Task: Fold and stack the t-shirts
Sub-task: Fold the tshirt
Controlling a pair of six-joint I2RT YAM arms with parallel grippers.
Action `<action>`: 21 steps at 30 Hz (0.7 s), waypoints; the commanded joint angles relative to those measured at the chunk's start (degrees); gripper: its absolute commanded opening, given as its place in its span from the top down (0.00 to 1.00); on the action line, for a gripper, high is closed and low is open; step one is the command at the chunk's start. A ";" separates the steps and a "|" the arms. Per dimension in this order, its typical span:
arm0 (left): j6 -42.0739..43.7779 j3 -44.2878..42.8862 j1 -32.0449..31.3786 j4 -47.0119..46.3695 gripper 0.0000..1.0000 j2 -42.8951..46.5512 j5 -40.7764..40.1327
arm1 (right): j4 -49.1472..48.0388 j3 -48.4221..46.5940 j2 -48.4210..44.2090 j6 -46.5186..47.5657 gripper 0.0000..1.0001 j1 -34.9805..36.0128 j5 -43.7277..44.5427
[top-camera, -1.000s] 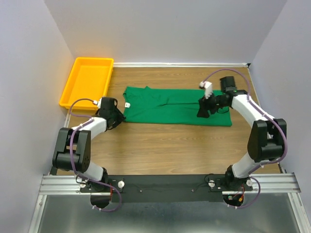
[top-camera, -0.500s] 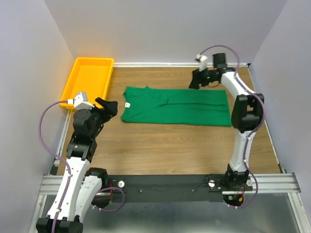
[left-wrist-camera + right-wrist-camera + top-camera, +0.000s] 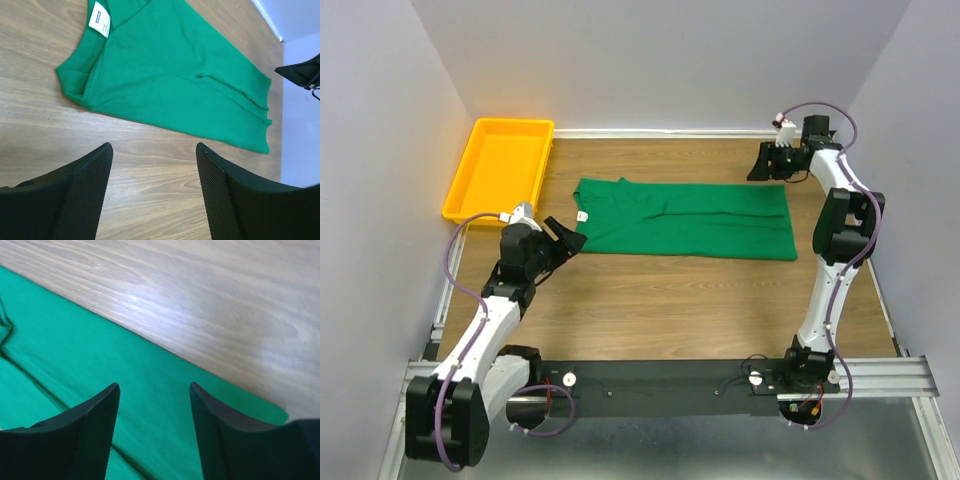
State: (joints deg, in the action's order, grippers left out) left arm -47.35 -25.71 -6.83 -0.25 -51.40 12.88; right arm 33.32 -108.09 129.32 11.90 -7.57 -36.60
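Note:
One emerald-green t-shirt [image 3: 682,220] lies flat on the wooden table, folded lengthwise into a long strip, its collar and white neck label [image 3: 582,215] at the left end. My left gripper [image 3: 570,241] hovers open just off the collar end. In the left wrist view its fingers [image 3: 85,185] frame bare wood, with the t-shirt [image 3: 175,75] and label [image 3: 100,20] ahead. My right gripper [image 3: 758,172] is open at the shirt's far right corner. The right wrist view has its fingertips [image 3: 102,405] above the green cloth [image 3: 75,350], holding nothing.
A yellow tray [image 3: 501,163] stands at the back left, touching the left wall. Grey walls close in the table on three sides. Bare wood [image 3: 670,300] stretches between the shirt and the arm bases. The right gripper [image 3: 302,72] shows at the edge of the left wrist view.
The left gripper left the shirt. The left arm rose beside the collar. The right arm swung from the shirt's right part to the far right corner.

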 commanded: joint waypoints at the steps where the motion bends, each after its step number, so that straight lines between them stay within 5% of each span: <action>1: -3.35 -0.04 -0.99 -4.40 0.26 -4.14 2.50 | 1.40 2.27 -0.29 -2.66 0.45 -4.01 5.73; 16: -4.77 1.54 -1.52 -6.96 0.26 -3.10 2.06 | -0.98 7.90 2.60 -9.44 0.50 -8.60 9.45; 21: -4.85 1.37 -1.52 -6.87 0.26 -2.74 1.88 | -0.98 10.35 3.05 -10.93 0.70 -8.60 4.96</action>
State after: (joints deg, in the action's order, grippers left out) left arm -51.96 -24.93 -8.01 -5.63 -55.29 13.80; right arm 32.01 -100.09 129.80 2.85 -16.23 -29.45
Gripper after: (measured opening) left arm 0.741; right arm 0.349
